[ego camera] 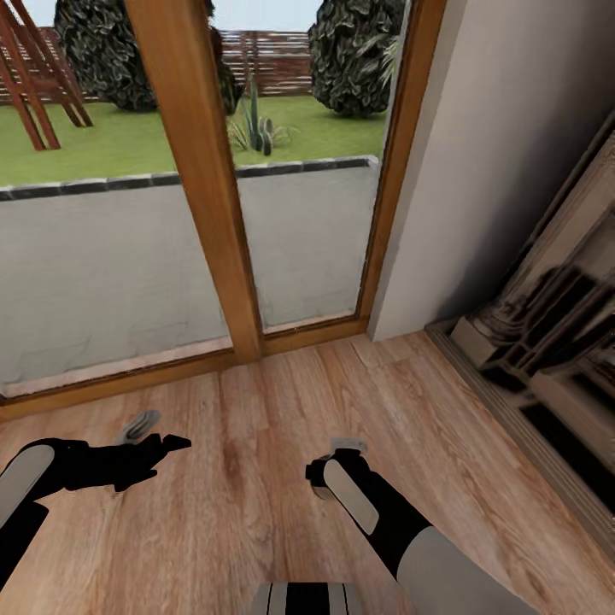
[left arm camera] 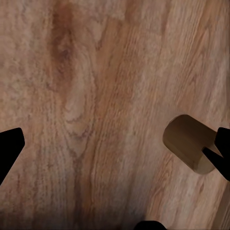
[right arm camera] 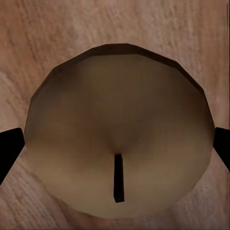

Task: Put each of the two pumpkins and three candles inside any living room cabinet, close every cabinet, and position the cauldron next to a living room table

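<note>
I am looking down at the light wood floor by the glass garden door. One beige candle (right arm camera: 120, 96) stands upright with its dark wick showing. It sits between the spread fingers of my right gripper (right arm camera: 117, 148), which is open around it and points down. In the head view that candle (ego camera: 348, 445) peeks out past the right gripper (ego camera: 342, 457). The same candle (left arm camera: 189, 143) shows in the left wrist view, past one fingertip (left arm camera: 219, 155) of my open left gripper (left arm camera: 115, 148).
The glass door with its thick wooden frame (ego camera: 213, 213) stands straight ahead, garden beyond. A pale wall (ego camera: 478, 171) rises at the right, with the fireplace surround (ego camera: 547, 342) along the right edge. Bare plank floor (ego camera: 256, 427) lies between the arms.
</note>
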Controlling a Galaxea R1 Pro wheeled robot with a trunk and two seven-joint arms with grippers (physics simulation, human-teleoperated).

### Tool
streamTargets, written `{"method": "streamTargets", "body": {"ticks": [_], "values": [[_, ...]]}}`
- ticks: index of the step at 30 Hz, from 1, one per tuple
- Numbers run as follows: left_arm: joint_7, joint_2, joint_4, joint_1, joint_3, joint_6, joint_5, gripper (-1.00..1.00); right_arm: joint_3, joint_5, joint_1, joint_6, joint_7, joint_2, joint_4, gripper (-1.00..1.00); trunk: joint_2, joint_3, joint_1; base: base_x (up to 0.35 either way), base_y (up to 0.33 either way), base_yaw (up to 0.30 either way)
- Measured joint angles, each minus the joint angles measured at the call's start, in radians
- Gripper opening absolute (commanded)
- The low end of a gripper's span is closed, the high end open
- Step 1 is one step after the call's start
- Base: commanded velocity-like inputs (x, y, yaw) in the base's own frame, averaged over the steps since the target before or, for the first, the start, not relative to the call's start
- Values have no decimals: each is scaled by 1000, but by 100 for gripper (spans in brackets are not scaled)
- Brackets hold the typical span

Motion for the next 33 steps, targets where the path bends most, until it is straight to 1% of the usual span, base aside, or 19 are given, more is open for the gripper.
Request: {"method": "streamTargets", "body": {"ticks": [3, 7, 9, 22, 29, 33], "values": [[0, 0, 0, 0, 1, 0, 1, 100, 0, -2, 0, 0, 0, -1, 0, -100, 1, 7, -1, -2, 0, -165], [0, 1, 0, 0, 3, 1, 1, 100, 0, -32, 0, 0, 0, -4, 0, -100, 2, 17, -3, 0, 0, -162], [0, 2, 0, 0, 4, 1, 2, 100, 0, -35, 0, 0, 0, -5, 0, -100, 2, 22, -4, 0, 0, -161], [0, 2, 0, 0, 4, 2, 3, 100, 1, -37, 0, -1, 3, -6, -1, -100, 5, 55, -10, 0, 0, -167], [0, 3, 0, 0, 3, 1, 4, 100, 1, -38, 0, 0, 3, -6, 0, -100, 7, 79, -13, 0, 0, -32], [0, 4, 0, 0, 7, 3, 9, 100, 0, -40, 0, 1, 5, -5, 0, -100, 7, 76, -13, 0, 0, -2]]}}
